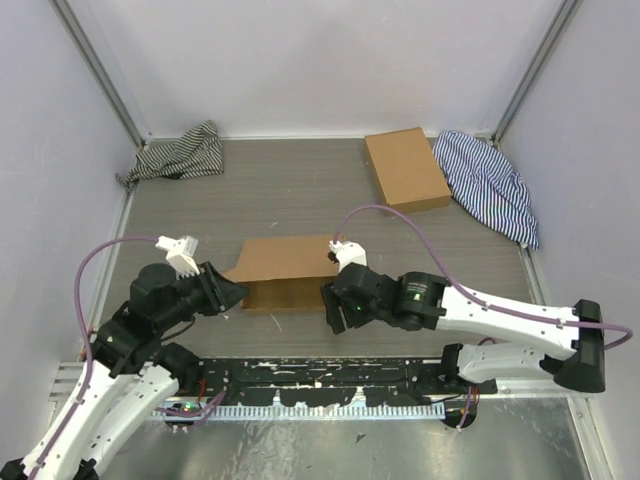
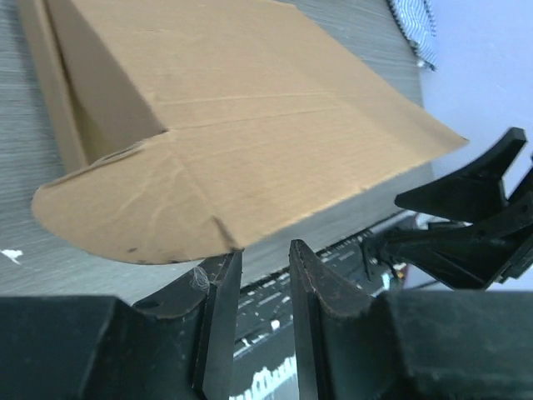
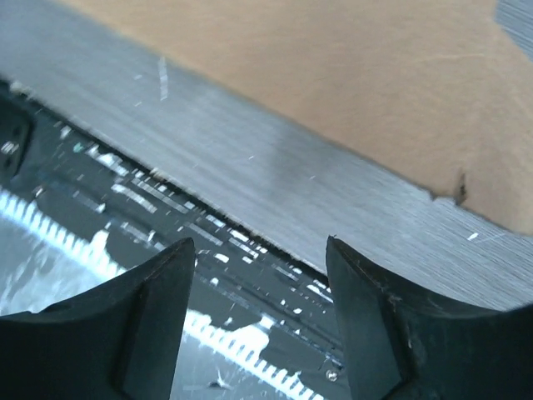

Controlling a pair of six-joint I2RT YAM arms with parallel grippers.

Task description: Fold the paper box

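The paper box (image 1: 285, 262) is brown cardboard, partly folded, near the front middle of the table. Its top panel slopes up over an open front side. My left gripper (image 1: 238, 296) is at the box's left front corner. In the left wrist view the gripper (image 2: 265, 247) is open by a narrow gap with nothing between its fingers, and a rounded flap of the box (image 2: 250, 125) hangs just above one fingertip. My right gripper (image 1: 331, 305) is at the box's right front corner. In the right wrist view it (image 3: 260, 243) is wide open and empty, with the box (image 3: 350, 75) just beyond it.
A smaller, squarer brown box (image 1: 405, 168) lies at the back right. Striped cloths lie at the back left (image 1: 180, 152) and the right wall (image 1: 490, 185). A black strip with white marks (image 1: 320, 372) runs along the table's front edge.
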